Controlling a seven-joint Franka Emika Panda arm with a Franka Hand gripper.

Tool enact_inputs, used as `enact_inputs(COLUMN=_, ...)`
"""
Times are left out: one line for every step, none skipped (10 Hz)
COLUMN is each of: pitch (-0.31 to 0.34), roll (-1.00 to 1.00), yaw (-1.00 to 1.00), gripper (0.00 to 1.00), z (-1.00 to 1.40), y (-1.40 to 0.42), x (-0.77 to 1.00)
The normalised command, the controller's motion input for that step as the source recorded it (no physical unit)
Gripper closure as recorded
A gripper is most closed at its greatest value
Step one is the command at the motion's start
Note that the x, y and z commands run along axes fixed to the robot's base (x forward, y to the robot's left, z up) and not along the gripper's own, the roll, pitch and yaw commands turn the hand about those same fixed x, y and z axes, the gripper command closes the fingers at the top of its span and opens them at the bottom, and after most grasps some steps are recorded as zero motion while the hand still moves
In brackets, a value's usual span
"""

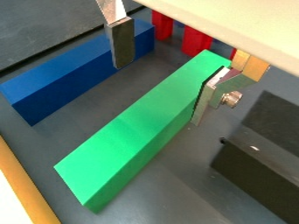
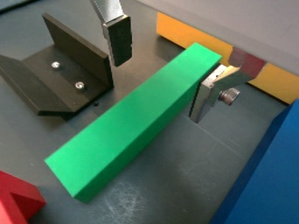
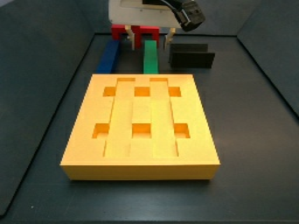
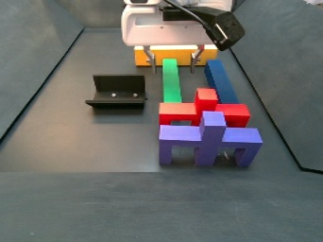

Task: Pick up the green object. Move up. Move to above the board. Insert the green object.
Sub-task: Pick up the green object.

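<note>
Gripper [image 1: 163, 72] spread wide, held above the floor over the middle of the green object [image 1: 146, 136], a finger on either side. One silver finger [image 1: 209, 98] in front of the bar's long side in both wrist views, pad not touching it; opposite finger [image 1: 121, 44] standing clear of the bar, a strip of bare floor between. Nothing clamped: bar flat on the dark floor, not lifted.

Same straddle in a wrist view [image 2: 163, 70], green object [image 2: 138, 122] running lengthwise away from the fingers, far end free. Blue bar [image 1: 76, 72] parallel to it and just beside, past the free finger. Red piece [image 1: 184, 37] beyond the bar's other end. Fixture [image 2: 52, 66] on the other side of the green object, dark L-shaped bracket with two screws on its base plate, apart from the bar.

From a side view, gripper [image 3: 149, 33] under the white wrist housing at the back of the floor, green object [image 3: 152, 57] pointing toward the board [image 3: 140, 122], its near end close to the board's far edge. Board flat in the foreground, grooves and six square holes unfilled. Fixture [image 3: 193, 54] seen as a black block to one side of the bar.

From a side view, gripper [image 4: 172, 55] raised above the middle of the green object [image 4: 169, 80], red piece [image 4: 199, 106] and a purple piece [image 4: 209, 140] in front, board's yellow edge [image 4: 177, 57] behind.
</note>
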Motion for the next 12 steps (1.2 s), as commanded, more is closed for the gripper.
enact_inputs(pitch=0.000, roll=-0.08, yaw=-0.01, gripper=0.00, z=-0.33, y=0.13, x=-0.33)
enact_inputs(pitch=0.000, roll=-0.05, yaw=0.00, gripper=0.00, z=-0.39, y=0.13, x=-0.19)
enact_inputs(pitch=0.000, roll=-0.02, yaw=0.00, gripper=0.00, z=-0.42, y=0.12, x=-0.03)
enact_inputs(pitch=0.004, roll=-0.04, yaw=0.00, gripper=0.00, z=-0.33, y=0.01, x=0.06)
enact_inputs(pitch=0.009, roll=-0.02, yaw=-0.02, gripper=0.00, z=-0.26, y=0.00, x=0.00)
enact_inputs(pitch=0.000, roll=-0.02, yaw=-0.04, gripper=0.00, z=-0.17, y=0.00, x=0.00)
enact_inputs(pitch=0.000, roll=-0.03, yaw=-0.07, gripper=0.00, z=-0.15, y=0.00, x=0.00)
enact_inputs(pitch=0.000, roll=-0.02, yaw=-0.14, gripper=0.00, z=-0.17, y=0.00, x=0.00)
enact_inputs(pitch=0.013, roll=-0.02, yaw=-0.17, gripper=0.00, z=-0.20, y=0.00, x=0.00)
enact_inputs(pitch=0.000, roll=-0.03, yaw=-0.12, gripper=0.00, z=-0.14, y=0.00, x=0.00)
enact_inputs(pitch=0.000, roll=-0.04, yaw=-0.11, gripper=0.00, z=-0.12, y=0.00, x=0.00)
enact_inputs(pitch=0.000, roll=0.00, yaw=0.00, gripper=0.00, z=0.00, y=0.00, x=0.00)
